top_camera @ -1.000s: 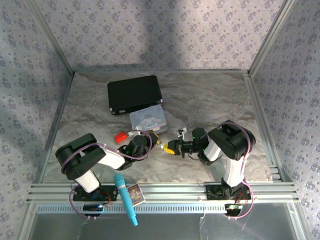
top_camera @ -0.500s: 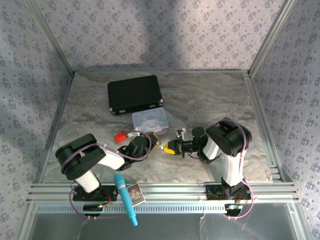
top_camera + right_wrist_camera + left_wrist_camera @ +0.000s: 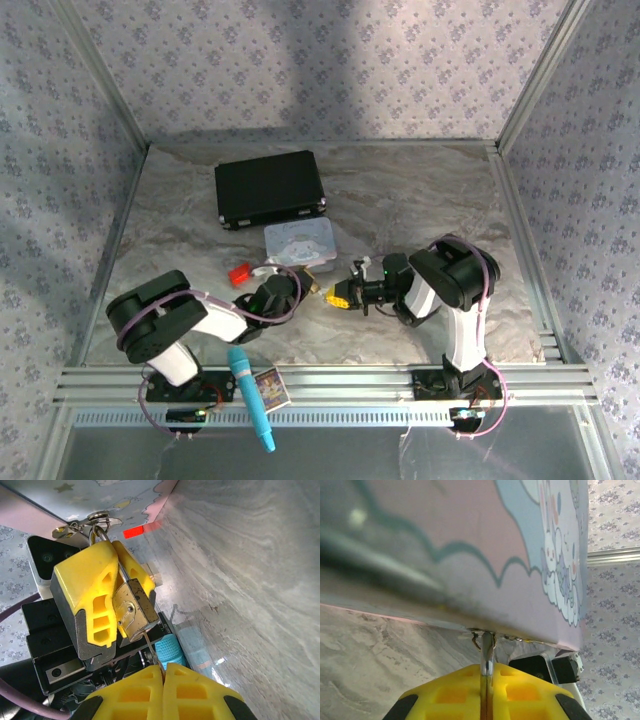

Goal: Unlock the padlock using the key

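The right wrist view is showing the left hand (image 3: 115,555) with its yellow fingers clamped on the brass padlock (image 3: 132,611). The padlock is hanging by its shackle from the clasp of the pastel tin (image 3: 60,492), near the middle of the surface (image 3: 420,200). The right hand (image 3: 163,672) is pinching the thin key (image 3: 150,647), whose tip is meeting the padlock's underside; whether it is inside the keyhole is hard to tell. The left wrist view is catching the shackle wire under the tin's edge. From above, padlock and key are too small to make out.
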### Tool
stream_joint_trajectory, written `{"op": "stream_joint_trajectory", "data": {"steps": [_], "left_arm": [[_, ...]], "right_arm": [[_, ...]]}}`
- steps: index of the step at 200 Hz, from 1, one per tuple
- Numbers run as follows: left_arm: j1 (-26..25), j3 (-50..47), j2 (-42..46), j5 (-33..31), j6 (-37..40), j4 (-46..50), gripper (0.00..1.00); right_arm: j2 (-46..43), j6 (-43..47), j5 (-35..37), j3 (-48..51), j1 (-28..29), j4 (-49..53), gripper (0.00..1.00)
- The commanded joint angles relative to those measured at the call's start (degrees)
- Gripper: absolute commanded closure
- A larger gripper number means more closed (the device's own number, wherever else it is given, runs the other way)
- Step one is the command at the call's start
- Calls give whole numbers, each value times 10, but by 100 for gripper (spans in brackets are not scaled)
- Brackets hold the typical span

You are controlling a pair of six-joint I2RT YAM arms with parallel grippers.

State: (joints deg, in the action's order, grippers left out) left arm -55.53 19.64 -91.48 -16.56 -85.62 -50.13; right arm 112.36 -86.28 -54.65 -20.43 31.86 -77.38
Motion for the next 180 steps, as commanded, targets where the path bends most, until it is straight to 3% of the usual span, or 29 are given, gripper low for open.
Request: {"op": "stream_joint_trajectory", "data": {"steps": [1, 180], "left_arm": [[-31, 8, 17, 58, -15, -22, 100], [-43, 9, 22, 71, -31, -46, 100]], "right_arm": [[13, -13, 46, -36, 8, -26, 100], [35, -7, 57, -30, -6, -26, 100]]}}
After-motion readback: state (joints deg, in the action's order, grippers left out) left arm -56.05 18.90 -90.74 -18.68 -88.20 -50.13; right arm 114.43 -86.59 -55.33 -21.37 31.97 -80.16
